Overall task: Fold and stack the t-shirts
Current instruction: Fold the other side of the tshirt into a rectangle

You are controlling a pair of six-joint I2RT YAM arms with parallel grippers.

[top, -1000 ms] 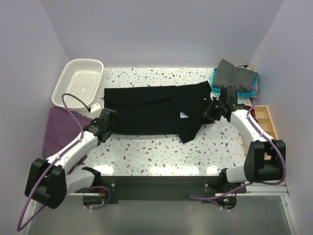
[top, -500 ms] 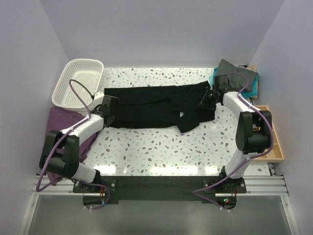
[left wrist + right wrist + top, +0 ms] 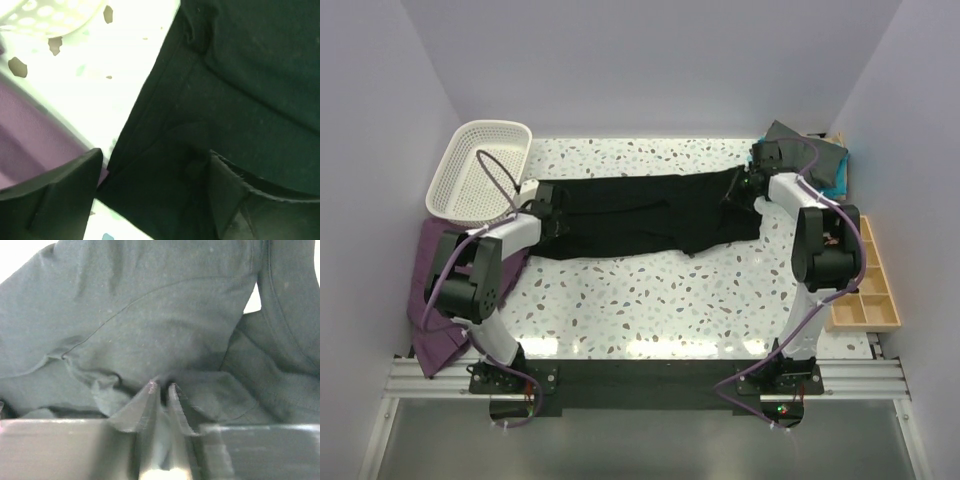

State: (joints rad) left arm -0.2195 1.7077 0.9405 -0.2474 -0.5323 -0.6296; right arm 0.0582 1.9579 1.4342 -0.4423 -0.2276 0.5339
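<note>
The black t-shirt (image 3: pixel 640 210) lies across the far half of the table as a long band folded lengthwise. My left gripper (image 3: pixel 548 205) hovers over its left end, open, with black cloth (image 3: pixel 240 90) lying under the wide gap (image 3: pixel 155 165) and nothing pinched. My right gripper (image 3: pixel 745 190) is at the shirt's right end. Its tips (image 3: pixel 161 386) stand almost together, with a pucker of the black fabric (image 3: pixel 150 315) at them. A dark grey t-shirt (image 3: pixel 808 155) lies on a teal t-shirt (image 3: pixel 836 183) at the far right corner.
A white lattice basket (image 3: pixel 480 170) stands at the far left, close to my left wrist. A purple cloth (image 3: pixel 432 275) hangs off the table's left side. A wooden compartment tray (image 3: pixel 868 290) sits along the right edge.
Both arms swung toward the far side, carrying the shirt's near edge over, so the shirt is a narrower band. My left gripper opened and let go of the cloth.
</note>
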